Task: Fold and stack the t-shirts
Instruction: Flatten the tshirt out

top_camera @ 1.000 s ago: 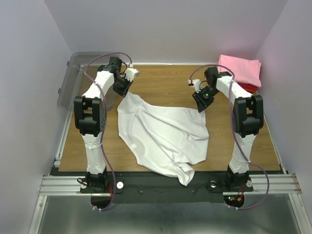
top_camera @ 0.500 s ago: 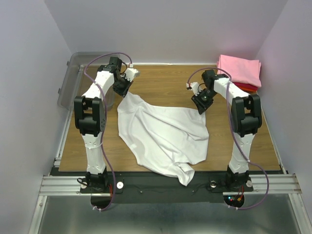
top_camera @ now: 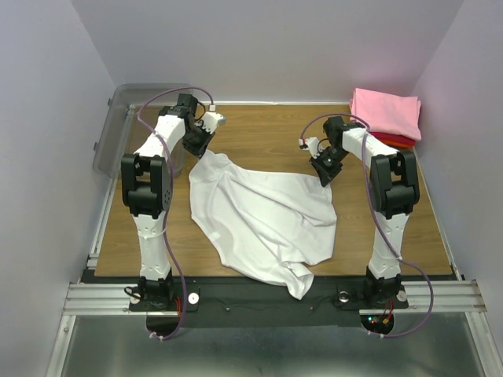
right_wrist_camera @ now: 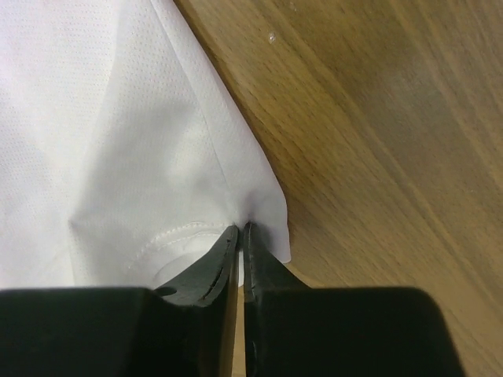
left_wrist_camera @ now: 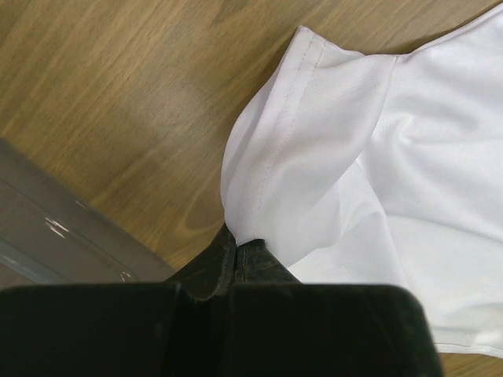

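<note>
Corners of the white t-shirt (top_camera: 263, 216) sat pinched in both grippers, we judged so it could be drawn flat for folding. Our left gripper (left_wrist_camera: 234, 245) clamped a hemmed edge toward the far left corner of the desk (top_camera: 267, 133), arm arched downward; our right gripper (right_wrist_camera: 240, 229), arched likewise, clamped the opposite corner. The shirt lay mid-desk, spilling over the near edge.

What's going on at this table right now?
A white t-shirt lies rumpled on the wooden table, gripped at two points. The left end effector is shut on its far-left hemmed edge, the right end effector on its far-right corner. A folded pink t-shirt sits atop a red t-shirt in the far right corner.
</note>
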{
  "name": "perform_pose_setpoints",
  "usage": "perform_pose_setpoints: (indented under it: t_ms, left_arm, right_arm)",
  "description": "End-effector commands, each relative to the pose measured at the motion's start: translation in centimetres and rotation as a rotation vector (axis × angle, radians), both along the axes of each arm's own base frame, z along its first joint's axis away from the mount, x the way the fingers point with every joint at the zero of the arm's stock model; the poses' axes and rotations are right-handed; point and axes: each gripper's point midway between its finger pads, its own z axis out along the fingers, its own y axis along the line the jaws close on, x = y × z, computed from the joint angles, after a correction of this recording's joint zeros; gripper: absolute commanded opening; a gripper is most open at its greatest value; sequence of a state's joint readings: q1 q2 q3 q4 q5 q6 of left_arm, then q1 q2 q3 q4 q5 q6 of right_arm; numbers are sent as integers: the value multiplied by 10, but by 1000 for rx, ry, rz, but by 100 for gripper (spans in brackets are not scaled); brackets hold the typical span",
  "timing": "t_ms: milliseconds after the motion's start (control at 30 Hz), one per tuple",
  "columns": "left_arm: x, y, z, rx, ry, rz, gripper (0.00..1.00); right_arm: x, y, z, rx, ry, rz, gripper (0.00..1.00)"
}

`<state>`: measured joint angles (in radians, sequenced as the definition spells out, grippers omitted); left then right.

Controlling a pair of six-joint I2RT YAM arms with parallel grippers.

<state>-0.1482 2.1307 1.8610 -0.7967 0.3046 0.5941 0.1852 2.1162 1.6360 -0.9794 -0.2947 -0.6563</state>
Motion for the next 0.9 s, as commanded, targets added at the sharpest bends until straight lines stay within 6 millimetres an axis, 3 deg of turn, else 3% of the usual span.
perform_pose_setpoints:
  t_ms: [0,300,400,567,733,867]
  left_arm:
    - [3,3,4,6,-10,-2,0]
    - [6,7,10,17,-21,0,0]
    - [7,8,13,20,-28,1,0]
    - [10,11,14,22,-35,5,0]
    - [13,16,11,36,-36,14,0]
    - [17,15,11,35,-36,13,0]
  right_arm:
    - [8,4,9,3,-50,18,1]
    - [32,3,67,6,-197,11,1]
    - [34,0,77,-1,-204,20,1]
    - [38,-9,79,-23,-195,21,1]
    - [47,-15,90,-33,-223,19,7]
    - [58,-21,82,-60,-223,15,8]
